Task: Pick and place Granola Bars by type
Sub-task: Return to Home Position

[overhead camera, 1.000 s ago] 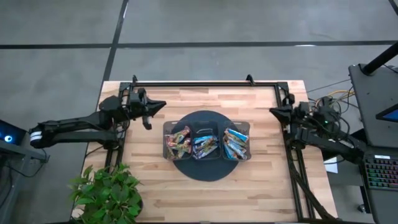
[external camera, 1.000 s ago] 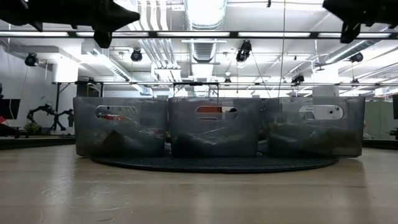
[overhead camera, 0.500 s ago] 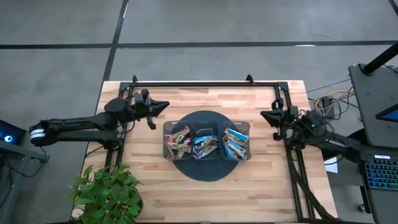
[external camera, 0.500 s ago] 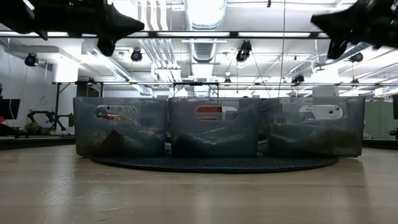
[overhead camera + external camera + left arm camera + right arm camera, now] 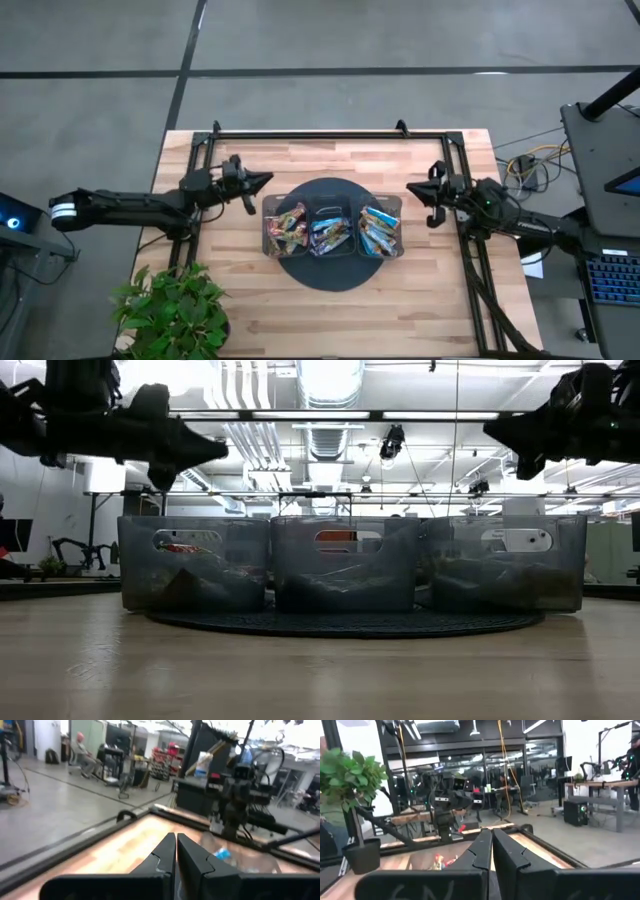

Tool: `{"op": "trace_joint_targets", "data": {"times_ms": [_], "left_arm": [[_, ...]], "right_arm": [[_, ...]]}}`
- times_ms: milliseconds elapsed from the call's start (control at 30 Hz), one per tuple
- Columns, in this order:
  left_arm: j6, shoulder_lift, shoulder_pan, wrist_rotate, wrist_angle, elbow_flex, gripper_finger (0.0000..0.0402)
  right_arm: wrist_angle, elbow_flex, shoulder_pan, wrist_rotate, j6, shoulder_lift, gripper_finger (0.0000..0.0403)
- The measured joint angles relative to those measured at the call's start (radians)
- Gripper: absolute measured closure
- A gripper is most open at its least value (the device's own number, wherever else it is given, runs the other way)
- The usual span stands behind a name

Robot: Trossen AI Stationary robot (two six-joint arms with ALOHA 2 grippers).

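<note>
Wood surface [image 5: 300,320] is carrying a round dark mat [image 5: 325,278] with the three-compartment tray [image 5: 332,198] on it. Granola Bars [image 5: 330,234] are all lying inside the tray, split by colour: reddish-orange lot [image 5: 288,230] in the compartment toward the left arm [image 5: 130,205], dark blue/purple in the middle, light blue lot [image 5: 378,231] toward the right arm [image 5: 525,225]. No bars are showing loose on the wood, so I'm reading sorting as done and homing as the step in hand.

Left jaws and right jaws are hanging off the tray's two ends, above it and apart from it, pressed together, holding nothing.

For homing I'd be pulling each arm straight back along its own side, above wall height so nothing is clipping the tray, jaws closed.

View differences: the high view is giving the colour split per compartment. The low view is only showing dim shapes through the translucent walls, but it's confirming both jaws are riding above the rims. The wrist views are proving the jaws are together and empty. The right wrist is also catching the potted plant [image 5: 350,775].
</note>
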Motion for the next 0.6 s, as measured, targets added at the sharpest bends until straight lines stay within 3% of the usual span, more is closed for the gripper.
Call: {"op": "trace_joint_targets", "data": {"times_ms": [233,400,600], "left_arm": [[0.000,-0.006,0.000,0.039,-0.011,-0.079,0.0402],[0.009,-0.094,0.000,0.024,-0.022,-0.120,0.0402],[0.015,-0.244,0.000,0.011,-0.297,-0.101,0.0402]], "right_arm": [[0.002,0.000,0.000,-0.002,0.020,0.077,0.0394],[0.004,0.000,0.000,-0.002,0.066,0.090,0.0394],[0.007,0.000,0.000,-0.004,0.059,0.088,0.0394]]}}
